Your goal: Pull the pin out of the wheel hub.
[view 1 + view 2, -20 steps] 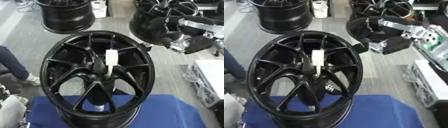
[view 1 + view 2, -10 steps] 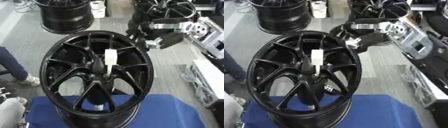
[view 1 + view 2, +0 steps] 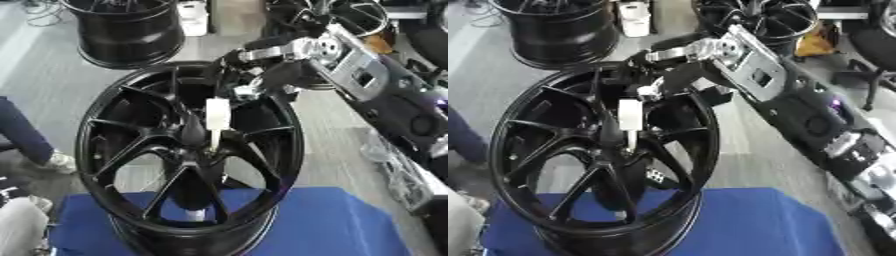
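The right hand (image 3: 262, 75) hovers just above the pin (image 3: 216, 121) in the hub (image 3: 194, 136), fingers curled, holding nothing; it should close around the pin's top and pull along its axis.

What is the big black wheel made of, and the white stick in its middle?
The wheel looks like glossy black painted metal: its spokes catch shiny highlights. The white pin looks like matte plastic, plain and dull, though that is not certain. The right hand reaches just above it.
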{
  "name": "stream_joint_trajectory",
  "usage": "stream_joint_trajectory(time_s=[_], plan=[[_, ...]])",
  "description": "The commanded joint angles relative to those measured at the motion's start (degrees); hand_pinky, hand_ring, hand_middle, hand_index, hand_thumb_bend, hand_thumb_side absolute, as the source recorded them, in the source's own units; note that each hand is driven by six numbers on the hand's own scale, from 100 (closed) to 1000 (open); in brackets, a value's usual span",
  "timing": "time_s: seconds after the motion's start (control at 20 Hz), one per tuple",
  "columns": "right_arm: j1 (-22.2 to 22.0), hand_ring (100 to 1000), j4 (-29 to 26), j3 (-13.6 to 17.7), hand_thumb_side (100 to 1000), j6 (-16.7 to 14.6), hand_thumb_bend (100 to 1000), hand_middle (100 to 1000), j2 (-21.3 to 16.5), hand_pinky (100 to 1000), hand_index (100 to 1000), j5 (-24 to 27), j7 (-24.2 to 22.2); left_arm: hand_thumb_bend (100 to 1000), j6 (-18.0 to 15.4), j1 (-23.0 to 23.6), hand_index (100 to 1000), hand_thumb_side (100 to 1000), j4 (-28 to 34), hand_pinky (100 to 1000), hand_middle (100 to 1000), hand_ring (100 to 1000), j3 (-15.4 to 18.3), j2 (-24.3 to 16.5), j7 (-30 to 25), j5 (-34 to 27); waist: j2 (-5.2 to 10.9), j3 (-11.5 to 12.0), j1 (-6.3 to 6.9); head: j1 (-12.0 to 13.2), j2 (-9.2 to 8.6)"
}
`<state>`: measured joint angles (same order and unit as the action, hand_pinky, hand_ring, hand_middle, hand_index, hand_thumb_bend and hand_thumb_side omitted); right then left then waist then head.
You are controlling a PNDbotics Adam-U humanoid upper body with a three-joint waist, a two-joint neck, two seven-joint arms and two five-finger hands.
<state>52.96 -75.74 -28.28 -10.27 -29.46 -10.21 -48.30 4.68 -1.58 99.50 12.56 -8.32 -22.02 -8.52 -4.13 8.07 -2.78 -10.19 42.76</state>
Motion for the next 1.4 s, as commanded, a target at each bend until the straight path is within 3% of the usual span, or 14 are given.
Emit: stream_joint_trajectory(time_s=[0.05, 0.55, 0.8, 1.2, 1.4], plan=[[1.27, 852, 0.2, 0.29, 739, -1.69, 100, 908, 0.19, 827, 984, -3.28, -0.95, 572, -0.06, -0.49, 743, 707, 0.65, 655, 636, 655, 0.28, -0.95, 0.14, -0.16, 0.76, 0.0, 0.29, -0.17, 0.03], [0.28, 848, 1.44, 0.04, 818, -5.64, 100, 868, 2.51, 826, 981, -13.46, -2.82, 573, -0.18, -0.44, 743, 707, 0.52, 655, 635, 655, 0.29, -0.83, 0.1, 0.06, 0.63, -0.28, 0.5, -0.3, 0.17], [-0.04, 843, 1.57, -0.25, 790, -7.98, 100, 846, 3.48, 823, 980, -16.54, -3.62, 573, -0.22, -0.46, 743, 707, 0.47, 655, 635, 655, 0.24, -0.79, 0.07, 0.09, 0.62, -0.26, 0.57, -0.36, 0.2], [-0.43, 817, 2.48, -0.45, 603, -9.45, 100, 768, 4.17, 812, 975, -18.4, -3.67, 574, -0.23, -0.54, 743, 707, 0.46, 655, 635, 654, 0.22, -0.77, 0.04, 0.08, 0.53, -0.1, 0.57, -0.37, 0.14], [-0.4, 743, 2.56, -0.34, 369, -9.95, 100, 663, 4.28, 777, 968, -18.48, -3.66, 573, -0.22, -0.61, 743, 708, 0.47, 655, 634, 654, 0.2, -0.74, 0.03, 0.06, 0.47, -0.02, 0.57, -0.45, 0.06]])
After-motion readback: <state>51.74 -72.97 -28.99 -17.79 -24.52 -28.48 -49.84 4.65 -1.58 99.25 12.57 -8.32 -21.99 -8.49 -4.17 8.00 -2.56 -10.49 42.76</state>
